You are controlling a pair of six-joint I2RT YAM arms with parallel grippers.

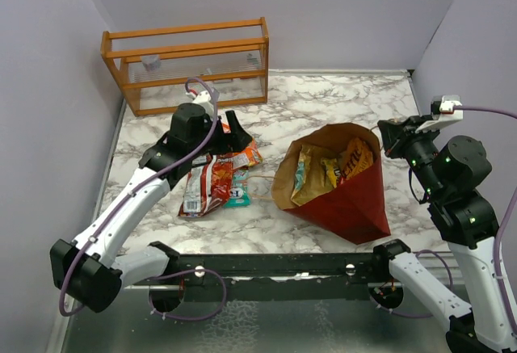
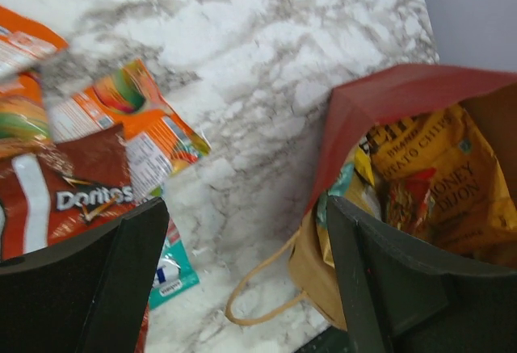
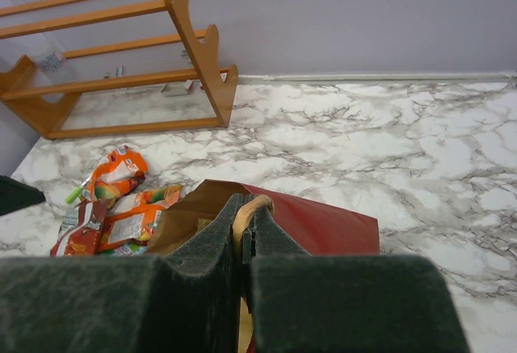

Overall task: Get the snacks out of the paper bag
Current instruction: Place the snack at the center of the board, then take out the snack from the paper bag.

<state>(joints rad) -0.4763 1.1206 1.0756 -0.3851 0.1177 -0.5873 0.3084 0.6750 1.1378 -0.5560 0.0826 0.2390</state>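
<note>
- bag [image 1: 351,208]: lies on its side on the marble table [image 1: 323,98]. Red outside, brown inside. Its mouth faces left toward the pile.
- snacks [image 1: 335,167] in the bag: several gold and yellow packets are visible in the mouth. One teal edge shows at the left lip. I can't tell how many lie deeper.
- pile [image 1: 214,179]: loose packets on the table just left of the bag's mouth, not touching it. It has a red Doritos packet [image 2: 81,195], orange ones at the back of the pile, and a small teal packet [image 2: 174,268] on the bag side.
- left gripper [image 2: 246,208]: left of the bag, over the pile's far end. The jaws are spread wide with nothing between them. The wrist view looks down on bare marble between the pile and the bag.
- right gripper [image 3: 245,216]: at the bag's far-right rim. The jaws are closed tight there, pinching the tan cord handle [image 3: 257,201] and holding that edge of the mouth up.
- second handle [image 2: 258,288]: a cord loop lying on the marble at the near-left lip of the bag.
- rack [image 1: 186,62]: orange wood, well beyond the bag to the far left, against the back wall.
</note>
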